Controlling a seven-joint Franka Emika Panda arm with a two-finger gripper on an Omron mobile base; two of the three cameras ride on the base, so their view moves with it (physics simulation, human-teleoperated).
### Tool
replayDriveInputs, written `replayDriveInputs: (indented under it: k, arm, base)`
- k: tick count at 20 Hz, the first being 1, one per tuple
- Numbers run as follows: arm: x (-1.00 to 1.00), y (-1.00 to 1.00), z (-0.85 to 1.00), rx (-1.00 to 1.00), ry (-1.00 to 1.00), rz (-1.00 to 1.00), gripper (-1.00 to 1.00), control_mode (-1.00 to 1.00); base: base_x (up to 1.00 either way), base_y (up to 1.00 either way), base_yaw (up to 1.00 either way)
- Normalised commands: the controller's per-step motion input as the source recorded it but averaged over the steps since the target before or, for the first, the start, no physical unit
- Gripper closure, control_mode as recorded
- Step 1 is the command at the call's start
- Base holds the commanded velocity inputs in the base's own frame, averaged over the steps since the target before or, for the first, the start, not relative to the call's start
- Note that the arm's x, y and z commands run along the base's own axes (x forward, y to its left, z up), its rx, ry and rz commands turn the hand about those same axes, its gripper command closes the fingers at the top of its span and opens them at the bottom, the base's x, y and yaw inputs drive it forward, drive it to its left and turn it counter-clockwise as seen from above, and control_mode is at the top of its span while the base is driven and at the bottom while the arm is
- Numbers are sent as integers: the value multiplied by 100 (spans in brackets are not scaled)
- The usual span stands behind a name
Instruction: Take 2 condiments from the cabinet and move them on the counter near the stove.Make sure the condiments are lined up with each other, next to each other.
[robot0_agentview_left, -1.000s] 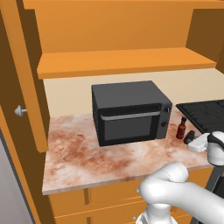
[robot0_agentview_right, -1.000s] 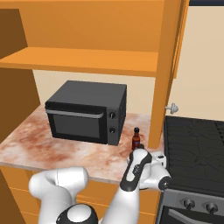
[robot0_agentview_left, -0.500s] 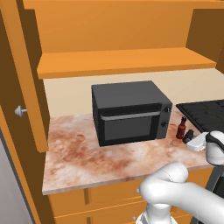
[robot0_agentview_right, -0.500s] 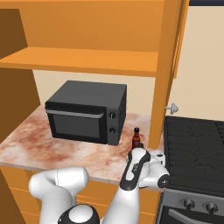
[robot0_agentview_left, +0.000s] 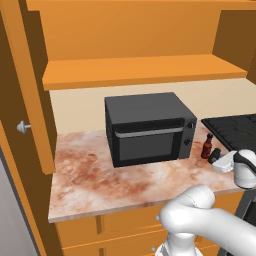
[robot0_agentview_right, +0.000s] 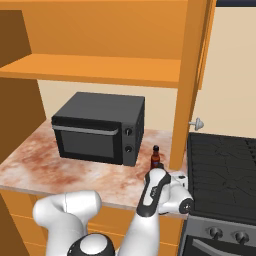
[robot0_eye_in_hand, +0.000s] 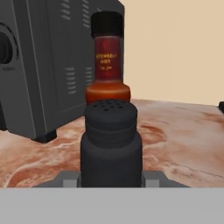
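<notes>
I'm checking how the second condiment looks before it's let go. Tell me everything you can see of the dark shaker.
The shaker is dark grey-black and matte, with a rounded cap pierced by small holes above a wider, smooth body. It stands upright, close before the hand camera, directly in front of the sauce bottle, beside the microwave. Its base is hidden, so contact with the counter cannot be told.

Sauce bottle and shaker stand between microwave and stove.
</notes>
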Motion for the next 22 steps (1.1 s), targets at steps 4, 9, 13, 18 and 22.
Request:
replayDriveInputs:
  k: [4, 9, 13, 18, 22]
  arm:
    - [10, 18, -16, 0, 0, 0, 100, -100]
    - [6, 13, -16, 0, 0, 0, 100, -100]
    - [4, 10, -15, 0, 0, 0, 100, -100]
    - [0, 7, -16, 0, 0, 0, -100, -100]
    - [0, 1, -6, 0, 0, 0, -100, -100]
  base:
    - [0, 0, 0]
    - [0, 0, 0]
    - [0, 0, 0]
    - [0, 0, 0]
    - [0, 0, 0]
